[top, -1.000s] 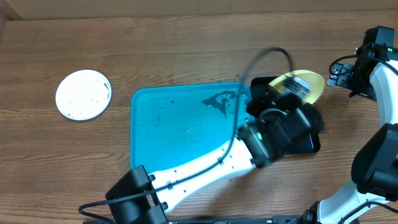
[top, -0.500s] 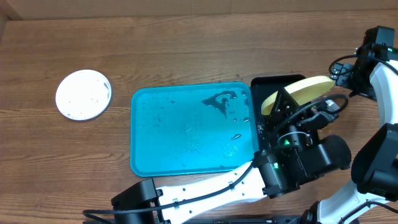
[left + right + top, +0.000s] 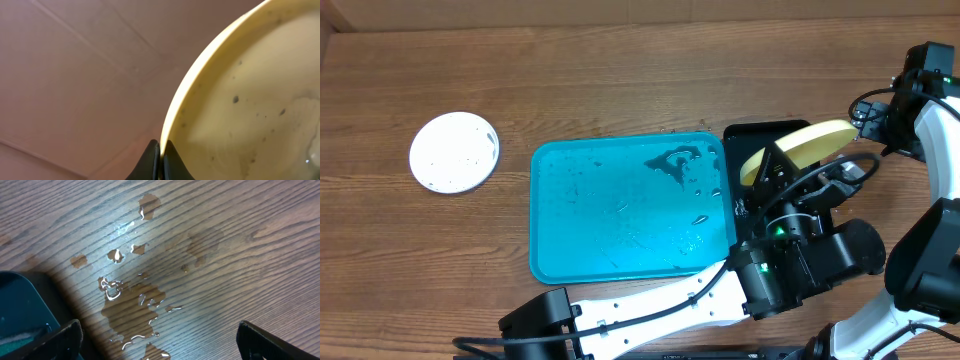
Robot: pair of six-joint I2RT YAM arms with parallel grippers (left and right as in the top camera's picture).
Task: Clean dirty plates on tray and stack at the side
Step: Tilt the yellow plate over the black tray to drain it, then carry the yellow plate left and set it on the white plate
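Observation:
My left gripper [image 3: 161, 160] is shut on the rim of the pale yellow plate [image 3: 250, 100], which has dark specks. In the overhead view the yellow plate [image 3: 798, 146] is held on edge above the black tray, with the left gripper [image 3: 770, 170] at its lower edge. The turquoise tray [image 3: 620, 208] sits mid-table, wet and without plates. The white plate [image 3: 453, 151] lies on the table at the far left. The mint-green plate is out of view. My right gripper [image 3: 157, 340] is open and empty above wet wood; it shows at the right edge in the overhead view [image 3: 875, 120].
A glossy black tray [image 3: 752, 135] lies right of the turquoise tray, under the left arm; its corner shows in the right wrist view [image 3: 20, 300]. Water puddles [image 3: 130, 305] lie on the wood beside it. The left arm [image 3: 670, 295] crosses the front of the table.
Over the last second the left arm swung right and tipped the yellow plate up on edge over the black tray. Since half a second ago nothing has visibly moved.

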